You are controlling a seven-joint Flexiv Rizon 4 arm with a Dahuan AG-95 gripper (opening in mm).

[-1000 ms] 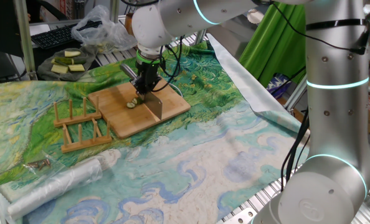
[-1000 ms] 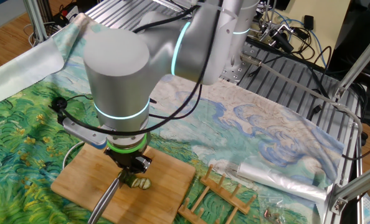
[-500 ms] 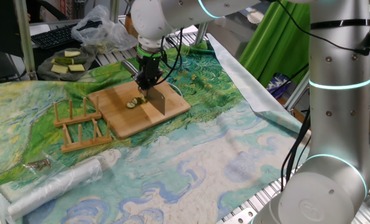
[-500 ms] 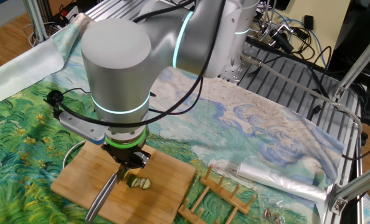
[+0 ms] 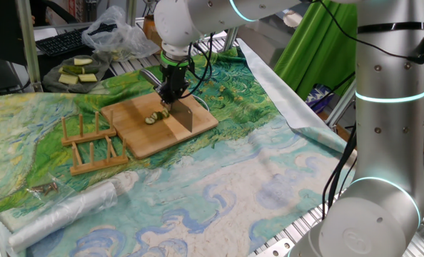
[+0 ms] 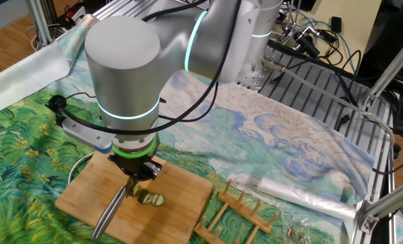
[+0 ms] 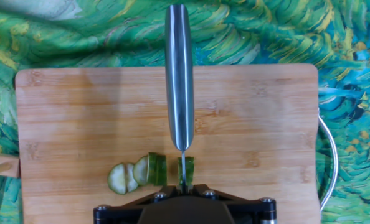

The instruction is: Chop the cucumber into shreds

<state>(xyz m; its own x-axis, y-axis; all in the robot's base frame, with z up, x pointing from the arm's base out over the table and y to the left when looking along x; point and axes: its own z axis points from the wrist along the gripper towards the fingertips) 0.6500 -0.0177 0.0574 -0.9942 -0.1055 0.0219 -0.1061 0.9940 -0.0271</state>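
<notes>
The cucumber [image 7: 152, 169] lies on a bamboo cutting board [image 7: 79, 124] as a dark green stub with two thin pale slices [image 7: 121, 178] fallen to its left. It also shows in one fixed view [image 5: 155, 116] and in the other fixed view [image 6: 150, 198]. My gripper [image 7: 182, 185] is shut on a steel knife [image 7: 179, 74], held blade down. The blade stands to the right of the stub, at a small green piece [image 7: 189, 169]. The gripper shows above the board in one fixed view [image 5: 173, 91] and in the other fixed view [image 6: 138, 174].
A wooden dish rack [image 5: 94, 143] stands left of the board. A rolled plastic bag [image 5: 66, 210] lies at the front left. A dark tray of pale yellow-green chunks [image 5: 76, 71] sits at the back left. A thin metal handle curves off the board's right side.
The gripper and knife have risen a little and shifted slightly toward the right end of the cucumber. The slices stay where they fell.
</notes>
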